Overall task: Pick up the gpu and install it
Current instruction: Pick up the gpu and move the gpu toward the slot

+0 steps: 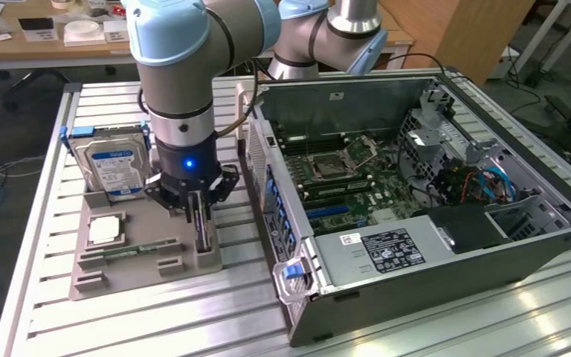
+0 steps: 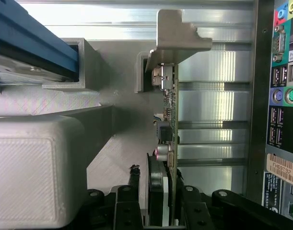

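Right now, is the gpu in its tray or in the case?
In the tray. The gpu stands on edge in a slot of the gray tray, outside the case, with the gripper over it.

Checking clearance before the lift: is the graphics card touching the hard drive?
Apart. The exterior view shows the hard drive standing in its own slot, with bare grey holder between it and the graphics card.

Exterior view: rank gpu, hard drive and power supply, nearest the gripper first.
1. gpu: right at the gripper, standing in the tray.
2. hard drive: on the exterior view's left.
3. power supply: in the case, exterior view's right.
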`<state>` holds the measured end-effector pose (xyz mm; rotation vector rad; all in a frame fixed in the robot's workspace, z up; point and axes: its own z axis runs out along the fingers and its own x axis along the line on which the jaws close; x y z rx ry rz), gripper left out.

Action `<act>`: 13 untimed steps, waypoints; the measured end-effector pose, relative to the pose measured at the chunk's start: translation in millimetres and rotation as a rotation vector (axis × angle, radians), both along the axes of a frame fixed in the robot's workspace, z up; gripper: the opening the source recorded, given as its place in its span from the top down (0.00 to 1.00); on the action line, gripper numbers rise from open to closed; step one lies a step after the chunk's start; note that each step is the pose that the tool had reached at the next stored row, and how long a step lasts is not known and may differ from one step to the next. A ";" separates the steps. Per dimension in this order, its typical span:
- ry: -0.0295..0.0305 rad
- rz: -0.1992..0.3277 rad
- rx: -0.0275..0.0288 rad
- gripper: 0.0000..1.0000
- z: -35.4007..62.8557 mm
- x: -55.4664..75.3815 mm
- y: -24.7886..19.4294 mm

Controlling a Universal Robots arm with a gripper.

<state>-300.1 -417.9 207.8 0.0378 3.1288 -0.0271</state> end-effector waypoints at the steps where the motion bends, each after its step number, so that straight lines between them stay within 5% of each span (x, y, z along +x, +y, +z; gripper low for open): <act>1: 0.0000 0.000 0.0000 0.63 0.0 0.0 0.0; 13: 0.0000 0.000 0.0000 0.72 0.0 0.0 0.0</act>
